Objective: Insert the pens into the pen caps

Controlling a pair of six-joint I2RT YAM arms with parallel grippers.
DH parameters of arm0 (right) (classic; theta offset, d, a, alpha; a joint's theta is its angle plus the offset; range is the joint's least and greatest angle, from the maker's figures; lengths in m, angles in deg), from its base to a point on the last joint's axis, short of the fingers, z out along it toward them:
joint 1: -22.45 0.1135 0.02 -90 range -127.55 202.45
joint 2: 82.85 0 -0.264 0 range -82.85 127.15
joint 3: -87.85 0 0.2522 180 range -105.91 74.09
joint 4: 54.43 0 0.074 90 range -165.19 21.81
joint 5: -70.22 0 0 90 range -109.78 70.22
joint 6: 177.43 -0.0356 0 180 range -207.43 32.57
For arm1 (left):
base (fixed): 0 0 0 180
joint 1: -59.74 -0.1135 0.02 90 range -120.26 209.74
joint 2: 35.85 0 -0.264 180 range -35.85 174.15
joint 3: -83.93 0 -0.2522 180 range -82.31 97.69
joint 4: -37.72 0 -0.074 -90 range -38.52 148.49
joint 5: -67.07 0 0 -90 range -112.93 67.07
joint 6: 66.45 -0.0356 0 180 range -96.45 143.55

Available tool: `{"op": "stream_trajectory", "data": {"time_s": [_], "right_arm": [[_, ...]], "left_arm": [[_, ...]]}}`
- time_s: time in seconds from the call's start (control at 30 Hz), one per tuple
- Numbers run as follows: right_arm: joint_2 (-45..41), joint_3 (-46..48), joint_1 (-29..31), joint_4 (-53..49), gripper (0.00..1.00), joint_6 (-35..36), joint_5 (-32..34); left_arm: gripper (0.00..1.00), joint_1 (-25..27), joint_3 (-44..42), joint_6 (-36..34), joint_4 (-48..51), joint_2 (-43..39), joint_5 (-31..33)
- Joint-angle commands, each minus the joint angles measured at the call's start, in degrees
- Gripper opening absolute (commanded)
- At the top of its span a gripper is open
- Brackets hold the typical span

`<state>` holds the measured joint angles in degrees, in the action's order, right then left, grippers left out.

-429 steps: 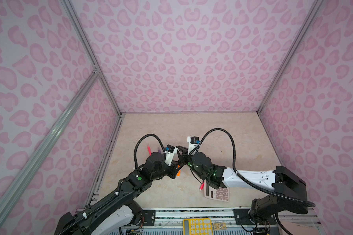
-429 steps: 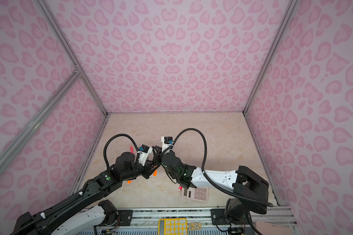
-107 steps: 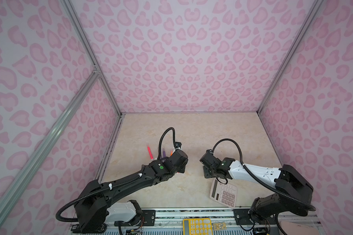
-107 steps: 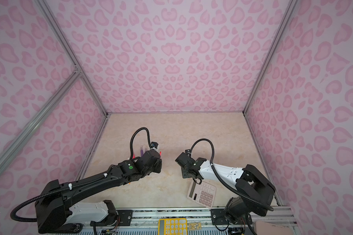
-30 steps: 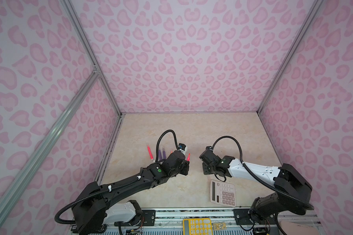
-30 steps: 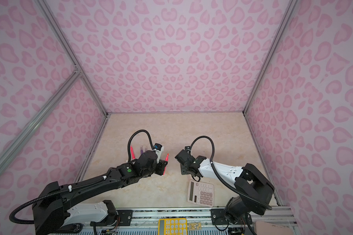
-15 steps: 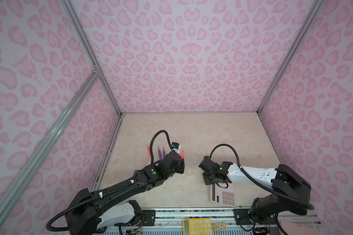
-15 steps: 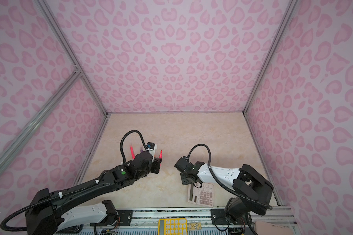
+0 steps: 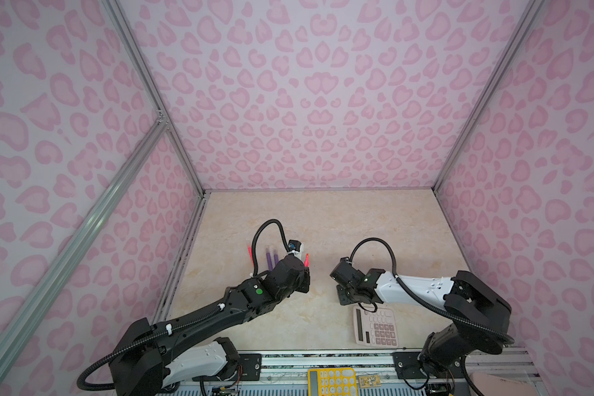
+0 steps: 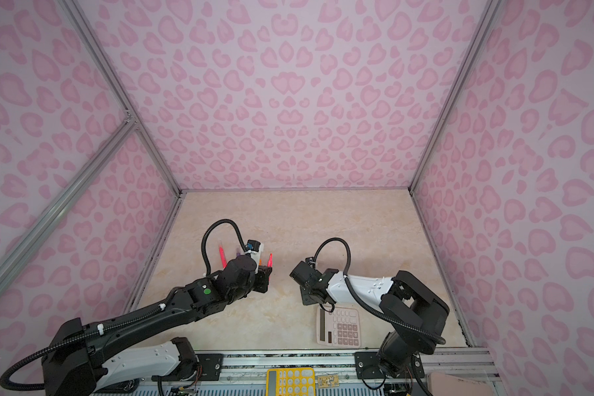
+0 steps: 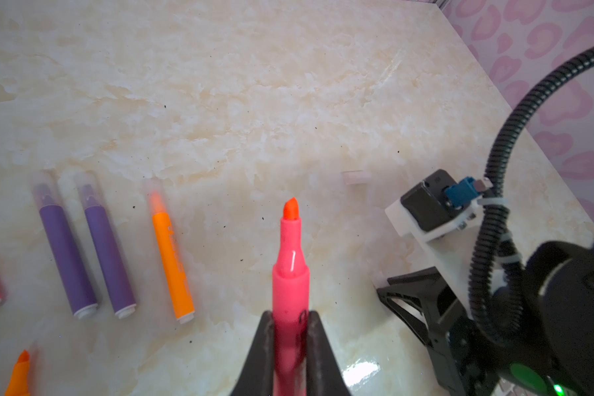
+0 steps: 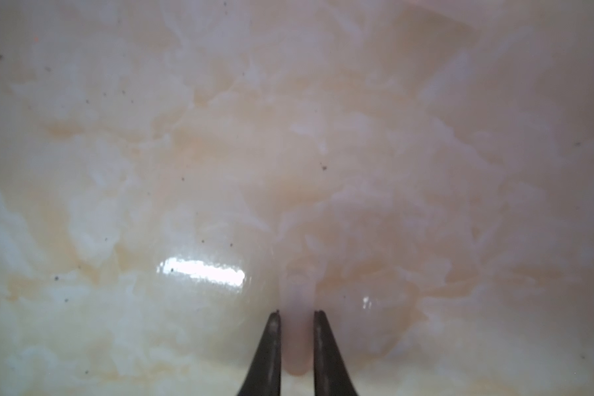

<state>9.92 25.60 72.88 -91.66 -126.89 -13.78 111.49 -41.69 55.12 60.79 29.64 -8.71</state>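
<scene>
**A:** What is new in the top views?

**B:** Earlier the right gripper (image 9: 343,297) hung level with the left one. Now it is down at the table (image 9: 323,219), towards the front edge and just behind the calculator (image 9: 376,327). The left gripper (image 9: 304,278) has hardly shifted. It holds the pink pen (image 9: 306,259) tip-up, well apart from the right one.

**A:** What does that mean for the task?

**B:** I judge this the cap pick-up. The pen is ready and its cap is being fetched, but the two are not yet joined.

**A:** And the left wrist view?

**B:** The jaws are clamped on the pink pen's barrel, with its bare tip pointing away. Towards the table's left edge lie two purple pens (image 11: 66,253) and an orange pen (image 11: 172,264), all already capped. A small pale piece lies loose beyond the tip, near the right arm.

**A:** And the right wrist view?

**B:** The clear cap (image 12: 297,301) lies lengthwise on the table between the fingertips (image 12: 271,332), which have drawn in against its sides. The picture is soft, so I say only that they seem to pinch it. It is not lifted yet.
</scene>
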Motion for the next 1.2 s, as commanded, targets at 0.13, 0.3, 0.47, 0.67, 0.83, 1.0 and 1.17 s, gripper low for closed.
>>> {"op": "stream_trajectory", "data": {"time_s": [0.13,0.3,0.47,0.67,0.83,1.0,1.17], "right_arm": [[5.3,-5.5,-2.2,0.8,0.16,1.4,2.9],[5.3,-6.6,-3.3,1.7,0.28,1.8,2.3],[2.5,-7.2,-3.3,1.2,0.50,1.9,2.7],[-9.0,-5.9,-2.9,0.3,0.50,0.6,3.7],[-22.5,0.0,-1.5,7.2,0.53,-1.4,0.4],[-30.2,7.7,0.2,22.4,0.53,-5.4,-5.6],[-27.7,7.6,2.0,29.3,0.52,-7.0,-8.0]], "left_arm": [[0.03,-0.1,-1.0,-1.1,-5.1,0.0,-6.3],[0.03,-0.1,-2.0,-1.3,-7.9,-0.1,-9.6],[0.03,-0.1,-3.2,-1.5,-9.9,-1.3,-11.1],[0.03,-2.3,-5.6,-0.5,-14.0,-2.5,-15.7],[0.03,-4.7,-6.6,0.4,-16.4,-2.1,-20.9],[0.03,-4.7,-6.6,0.2,-17.9,-1.4,-24.3],[0.03,-4.7,-6.3,-0.2,-18.7,-1.1,-26.0]]}}
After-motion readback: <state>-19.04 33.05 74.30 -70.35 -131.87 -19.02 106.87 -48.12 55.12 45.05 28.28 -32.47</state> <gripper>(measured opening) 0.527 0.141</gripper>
